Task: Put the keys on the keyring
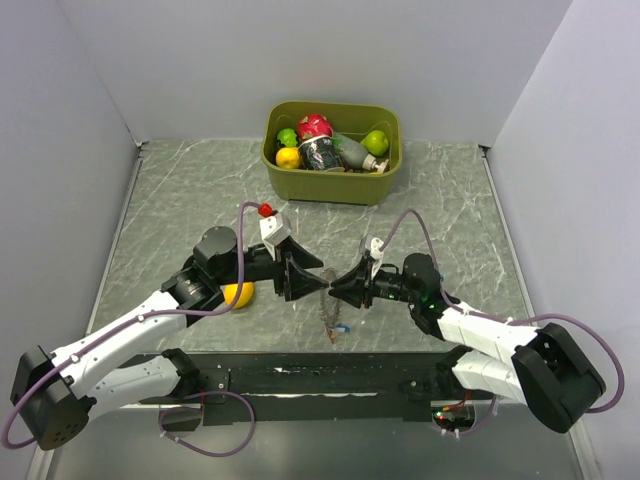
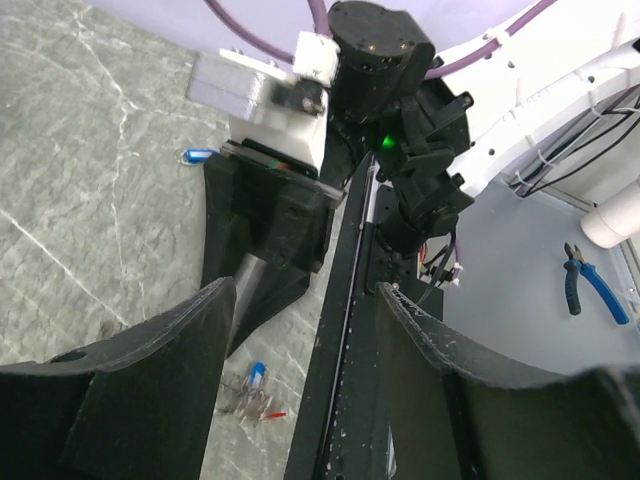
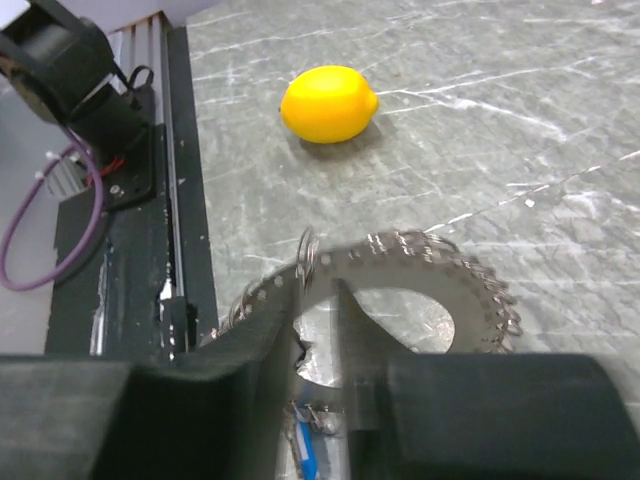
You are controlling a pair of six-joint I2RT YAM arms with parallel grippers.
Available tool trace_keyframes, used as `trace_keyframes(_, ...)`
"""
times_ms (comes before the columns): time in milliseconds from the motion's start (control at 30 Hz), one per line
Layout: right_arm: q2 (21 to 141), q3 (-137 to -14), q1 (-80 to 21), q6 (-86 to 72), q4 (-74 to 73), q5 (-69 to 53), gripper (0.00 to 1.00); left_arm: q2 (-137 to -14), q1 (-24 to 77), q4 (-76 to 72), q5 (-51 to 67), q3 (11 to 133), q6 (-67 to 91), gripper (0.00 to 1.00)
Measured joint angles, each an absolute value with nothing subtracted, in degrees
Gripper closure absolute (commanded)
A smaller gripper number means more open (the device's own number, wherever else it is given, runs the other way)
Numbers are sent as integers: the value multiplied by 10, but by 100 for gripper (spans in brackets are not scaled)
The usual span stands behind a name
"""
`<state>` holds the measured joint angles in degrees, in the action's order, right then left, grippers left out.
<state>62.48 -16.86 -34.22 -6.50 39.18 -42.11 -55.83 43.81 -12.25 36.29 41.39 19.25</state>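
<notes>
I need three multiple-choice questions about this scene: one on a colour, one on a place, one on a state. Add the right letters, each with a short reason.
1. What colour is the bin?
A red; B olive green; C white.
2. Where is the keyring?
A in the bin; B directly in front of the right gripper; C against the back wall.
3. How is the left gripper?
A shut on a key; B shut on the keyring; C open, with nothing between its fingers.

Answers:
1 B, its walls are olive green in the top view.
2 B, the right wrist view shows it just ahead of that gripper.
3 C, the left wrist view shows a wide, empty gap.
</notes>
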Motion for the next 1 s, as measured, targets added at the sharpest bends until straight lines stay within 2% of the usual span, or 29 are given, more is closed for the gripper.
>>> trace_keyframes(67, 628, -177, -345, -65, 385, -416, 18, -560, 438, -122, 362, 413, 193, 36)
trace_keyframes(167, 628, -192, -351, -61, 384, -413, 7, -562, 437, -121, 361, 413, 193, 36)
trace_keyframes(433, 602, -190, -354, -62, 397, -364, 9, -560, 425, -126, 342, 396, 201, 35)
trace_keyframes(533, 611, -192, -357, -60, 393, -353, 20, -561, 409, -125, 331, 386, 213, 34)
trace_keyframes(600, 635, -208, -368, -55, 366, -348, 30, -561, 393, -127, 322, 380, 226, 34)
trace_keyframes(633, 656, -225, -375, -52, 343, -345, 39, -563, 383, -127, 317, 376, 235, 34)
trace_keyframes(667, 677, -245, -379, -51, 321, -342, 58, -566, 375, -127, 315, 375, 240, 34)
trace_keyframes(700, 696, -263, -382, -51, 300, -340, 68, -571, 364, -128, 312, 373, 249, 34)
trace_keyframes(733, 730, -296, -385, -55, 270, -338, 84, -578, 354, -128, 309, 372, 256, 34)
trace_keyframes(767, 754, -321, -387, -56, 249, -335, 97, -588, 345, -128, 305, 371, 265, 34)
trace_keyframes(800, 787, -354, -388, -63, 225, -330, 100, -597, 335, -128, 304, 369, 273, 34)
trace_keyframes(900, 901, -450, -389, -98, 161, -318, 100, -631, 309, -126, 300, 357, 298, 33)
trace_keyframes(1000, 958, -465, -392, -129, 137, -303, 100, -644, 298, -121, 296, 346, 312, 33)
